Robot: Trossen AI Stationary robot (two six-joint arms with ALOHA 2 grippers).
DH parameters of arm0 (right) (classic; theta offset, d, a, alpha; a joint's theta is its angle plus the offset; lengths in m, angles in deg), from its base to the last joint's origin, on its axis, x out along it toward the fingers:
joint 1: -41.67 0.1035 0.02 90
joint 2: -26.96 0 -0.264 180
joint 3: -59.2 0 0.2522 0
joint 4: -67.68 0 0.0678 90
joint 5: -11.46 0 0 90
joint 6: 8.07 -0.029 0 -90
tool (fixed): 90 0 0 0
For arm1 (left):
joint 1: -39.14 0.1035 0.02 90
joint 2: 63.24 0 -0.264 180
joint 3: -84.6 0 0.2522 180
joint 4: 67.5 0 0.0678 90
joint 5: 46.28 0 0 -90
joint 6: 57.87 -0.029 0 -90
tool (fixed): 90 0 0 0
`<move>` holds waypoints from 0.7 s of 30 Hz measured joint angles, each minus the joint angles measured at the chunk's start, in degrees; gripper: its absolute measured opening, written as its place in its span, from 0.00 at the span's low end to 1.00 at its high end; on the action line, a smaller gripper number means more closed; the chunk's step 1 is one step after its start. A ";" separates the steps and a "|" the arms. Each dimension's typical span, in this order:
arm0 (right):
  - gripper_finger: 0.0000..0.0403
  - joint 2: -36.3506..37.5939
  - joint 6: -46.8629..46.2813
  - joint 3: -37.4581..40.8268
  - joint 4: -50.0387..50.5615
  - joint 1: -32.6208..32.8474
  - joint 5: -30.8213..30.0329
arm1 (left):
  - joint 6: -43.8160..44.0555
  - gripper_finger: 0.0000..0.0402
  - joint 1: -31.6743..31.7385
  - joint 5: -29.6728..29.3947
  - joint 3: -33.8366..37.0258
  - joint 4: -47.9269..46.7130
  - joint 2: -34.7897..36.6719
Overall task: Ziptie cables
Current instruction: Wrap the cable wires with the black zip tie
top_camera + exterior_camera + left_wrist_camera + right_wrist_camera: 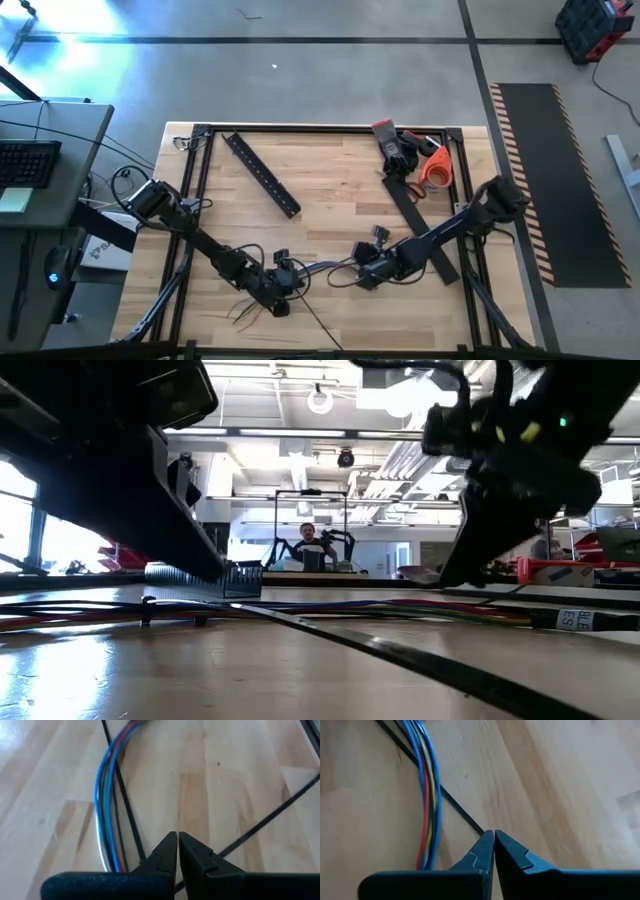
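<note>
While both grippers, left [177, 842] and right [493, 840], sit clenched and empty near the tabletop's front edge, the cables [107, 800] lie between them: light, limp, likely slippery; best pinched mid-bundle.

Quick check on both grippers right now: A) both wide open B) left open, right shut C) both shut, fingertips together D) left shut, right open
C: in each wrist view the fingertips meet, the left gripper beside the cables and a thin black zip tie, and the right gripper next to the same bundle.
</note>
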 joint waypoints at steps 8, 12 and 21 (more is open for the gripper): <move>0.00 0.00 0.04 8.85 -16.06 -1.81 0.92 | 0.20 0.00 0.72 0.66 0.02 -1.57 -0.61; 0.00 -0.40 1.42 11.36 -22.87 -3.80 0.62 | 0.29 0.00 0.98 0.57 0.02 -1.13 -0.61; 0.00 -5.78 11.39 11.94 -38.59 -8.77 1.53 | 0.31 0.00 0.94 0.99 0.02 0.44 -0.61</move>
